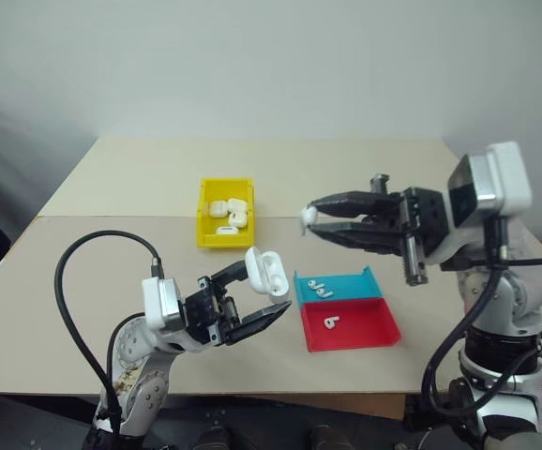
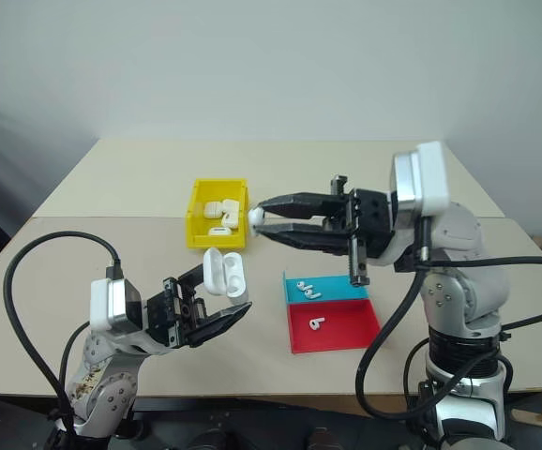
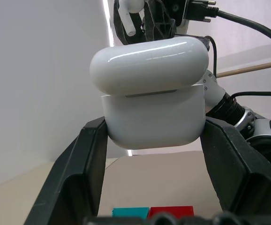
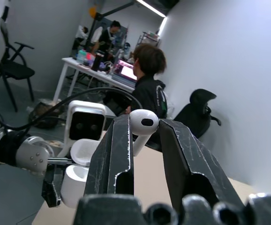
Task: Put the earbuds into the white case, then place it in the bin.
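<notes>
**Earbud held above the open case, ready for insertion**

On the left, the left gripper is raised above the surface, its jaws clamped on the lower body of the white case. The case is held with its lid flipped open and tilted, the open mouth facing up and toward the right gripper. Its long axis runs roughly upright, leaning to the left.

Behind it, the yellow bin rests on the surface, already holding several white cases.

Further right, the right gripper points leftward, nearly level, and its jaws are pinched on one of the earbuds. In the right wrist view the bulb is seen standing just past the fingertips, with the stem hanging down, so the earbud's long axis lies across the jaws. The earbud is up and to the right of the case, apart from it.

Below the right gripper, a teal tray carries two more earbuds and a red tray carries one.

For the step in hand, the stem would probably need little turning toward the case mouth, since it already points down. The earbud is best lined up over an empty well, lowered slowly, and released only once seated, with the case kept steady.
</notes>
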Motion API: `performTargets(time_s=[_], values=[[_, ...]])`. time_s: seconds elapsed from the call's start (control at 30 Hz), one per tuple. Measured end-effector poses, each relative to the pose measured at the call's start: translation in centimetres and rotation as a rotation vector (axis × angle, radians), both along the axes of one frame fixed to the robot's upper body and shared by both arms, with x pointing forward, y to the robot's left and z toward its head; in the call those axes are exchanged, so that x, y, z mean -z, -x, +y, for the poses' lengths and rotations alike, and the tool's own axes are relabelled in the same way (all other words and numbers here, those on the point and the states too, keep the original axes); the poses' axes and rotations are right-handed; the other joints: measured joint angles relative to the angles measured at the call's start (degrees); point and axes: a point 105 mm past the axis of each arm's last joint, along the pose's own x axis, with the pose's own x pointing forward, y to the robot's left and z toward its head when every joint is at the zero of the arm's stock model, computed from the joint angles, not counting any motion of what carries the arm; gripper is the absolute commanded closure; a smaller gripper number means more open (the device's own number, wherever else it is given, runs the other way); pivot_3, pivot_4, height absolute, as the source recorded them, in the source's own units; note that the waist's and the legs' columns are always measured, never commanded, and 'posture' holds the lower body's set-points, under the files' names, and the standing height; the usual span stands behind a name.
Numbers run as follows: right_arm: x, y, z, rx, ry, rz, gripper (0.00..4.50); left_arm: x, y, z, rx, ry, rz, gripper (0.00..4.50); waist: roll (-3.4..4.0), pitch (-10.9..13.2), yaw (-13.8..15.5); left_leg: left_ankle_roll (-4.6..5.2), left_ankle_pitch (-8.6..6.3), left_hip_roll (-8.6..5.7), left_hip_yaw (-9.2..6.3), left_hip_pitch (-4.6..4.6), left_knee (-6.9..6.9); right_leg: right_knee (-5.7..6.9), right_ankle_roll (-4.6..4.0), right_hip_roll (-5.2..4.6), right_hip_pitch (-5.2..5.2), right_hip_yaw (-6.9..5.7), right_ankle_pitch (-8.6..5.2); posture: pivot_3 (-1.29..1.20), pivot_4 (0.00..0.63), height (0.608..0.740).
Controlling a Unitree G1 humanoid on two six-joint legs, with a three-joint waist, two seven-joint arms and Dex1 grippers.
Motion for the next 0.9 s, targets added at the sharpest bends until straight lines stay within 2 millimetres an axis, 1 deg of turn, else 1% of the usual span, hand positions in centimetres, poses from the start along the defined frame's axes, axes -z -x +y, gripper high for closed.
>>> performTargets(time_s=[0.2, 0.4, 0.67, 0.83, 0.9], values=[[1.4, -0.3, 1.4, -0.028, 0.042, -0.015, 3.84, 0.0, 0.1, -0.1, 0.011, -0.005, -0.007, 1.78, 0.00, 0.0, 0.1, 0.00, 0.00, -0.01, 0.01, -0.01, 0.00, -0.01, 0.00, -0.01, -0.01, 0.00, 0.00, 0.00, 0.150, 0.740], [2.2, -0.8, 2.0, -0.021, 0.064, -0.029, 3.84, 0.0, 0.1, 0.0, 0.010, -0.005, -0.008, 1.78, 0.00, 0.0, 0.1, 0.00, 0.00, 0.00, 0.01, 0.00, 0.00, -0.02, 0.00, -0.01, 0.00, 0.00, 0.00, 0.00, 0.150, 0.740], [3.3, -1.3, 2.1, 0.003, 0.081, -0.043, 3.84, 0.1, 0.2, 0.0, 0.009, -0.010, -0.009, 1.78, 0.00, 0.0, 0.1, 0.00, 0.00, -0.01, 0.02, -0.02, 0.00, -0.02, 0.00, -0.02, -0.02, 0.00, -0.01, 0.00, 0.150, 0.740], [3.4, -1.3, 2.0, 0.001, 0.074, -0.058, 3.84, 0.1, 0.2, -0.1, 0.008, -0.012, -0.009, 1.78, 0.00, 0.0, 0.1, 0.00, 0.00, 0.00, 0.01, 0.00, 0.00, -0.01, 0.00, -0.01, 0.00, 0.00, -0.01, 0.00, 0.150, 0.740], [3.4, -1.3, 2.0, 0.000, 0.079, -0.059, 3.12, 0.2, 0.2, -0.1, 0.006, -0.016, -0.010, 1.78, 0.00, 0.0, 0.1, 0.00, 0.00, 0.00, 0.01, -0.01, 0.00, -0.02, 0.00, -0.02, -0.01, 0.00, -0.01, 0.00, 0.150, 0.740]])
